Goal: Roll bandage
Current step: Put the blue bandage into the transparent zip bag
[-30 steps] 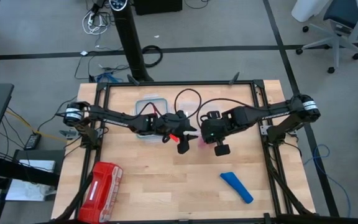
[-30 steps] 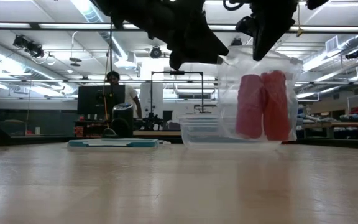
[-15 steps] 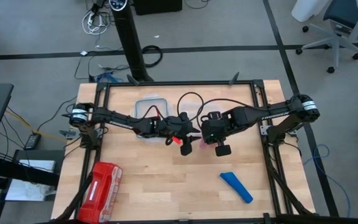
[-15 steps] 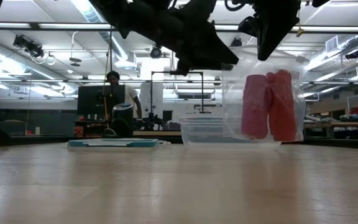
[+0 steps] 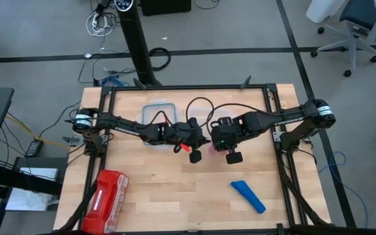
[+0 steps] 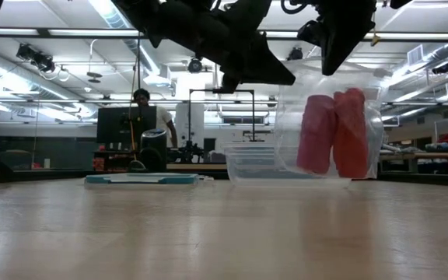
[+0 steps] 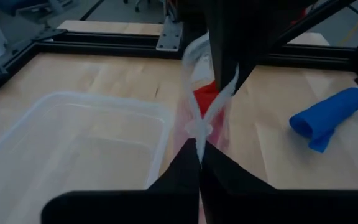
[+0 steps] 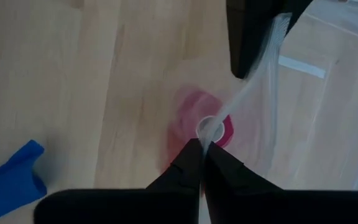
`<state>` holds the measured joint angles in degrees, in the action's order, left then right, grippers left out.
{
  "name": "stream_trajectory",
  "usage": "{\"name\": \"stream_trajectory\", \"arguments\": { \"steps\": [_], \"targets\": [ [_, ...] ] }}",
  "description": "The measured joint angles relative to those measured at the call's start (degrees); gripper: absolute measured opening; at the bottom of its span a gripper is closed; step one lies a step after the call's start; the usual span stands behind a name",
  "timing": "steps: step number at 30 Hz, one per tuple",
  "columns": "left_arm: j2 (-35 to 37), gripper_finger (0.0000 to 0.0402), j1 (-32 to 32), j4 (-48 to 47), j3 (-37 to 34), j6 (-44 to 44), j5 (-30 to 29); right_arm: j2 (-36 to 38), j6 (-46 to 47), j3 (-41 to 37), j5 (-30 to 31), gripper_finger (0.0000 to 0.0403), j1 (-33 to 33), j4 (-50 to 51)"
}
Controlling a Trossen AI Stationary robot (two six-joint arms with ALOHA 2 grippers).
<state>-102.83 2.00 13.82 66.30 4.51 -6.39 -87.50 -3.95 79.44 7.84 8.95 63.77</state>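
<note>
Clear plastic bag (image 6: pixel 329 124) with two red-pink rolls (image 6: pixel 333 134) inside hangs above the table's middle, pinched between both my grippers. My left gripper (image 7: pixel 199 163) is clamped on one edge of the bag; my right gripper (image 8: pixel 202 155) is clamped on the other. Blue bandage (image 5: pixel 248 196) lies loosely rolled on the wooden table (image 5: pixel 168 196), well apart toward the front right. An empty clear container (image 7: pixel 73 137) sits near the bag, a red pouch (image 5: pixel 106 200) at the front left corner. I can read no writing anywhere.
</note>
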Motion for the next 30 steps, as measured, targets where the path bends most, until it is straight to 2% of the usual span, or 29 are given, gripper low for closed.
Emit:
{"name": "stream_trajectory", "arguments": {
  "steps": [4,10,15,18,25,30],
  "targets": [
    [0.00,0.0001,0.00,-0.81,-0.01,-0.46,-0.04,0.00,-1.14,0.00,0.04,0.0040,0.07,-0.05],
    [0.00,0.0001,-0.27,-0.93,-0.02,-1.31,0.77,-0.59,-9.09,-0.07,0.26,0.0086,1.55,-3.11],
    [0.02,0.0000,-0.59,-0.07,-0.02,-1.29,3.86,-1.44,-12.80,-0.04,5.72,0.0123,2.47,-4.66],
    [0.02,0.0000,-0.55,-0.45,-0.02,-1.29,4.11,-1.44,-13.05,-0.04,6.12,0.0139,2.49,-5.34],
    [0.02,0.0000,-0.55,-0.67,-0.02,-0.94,4.91,-1.51,-12.83,-0.19,5.90,0.0157,2.47,-6.37],
    [0.02,0.0000,-0.55,-0.93,-0.02,-0.88,5.05,-1.51,-13.14,-3.26,5.86,0.0159,2.62,-8.07]
  ]
}}
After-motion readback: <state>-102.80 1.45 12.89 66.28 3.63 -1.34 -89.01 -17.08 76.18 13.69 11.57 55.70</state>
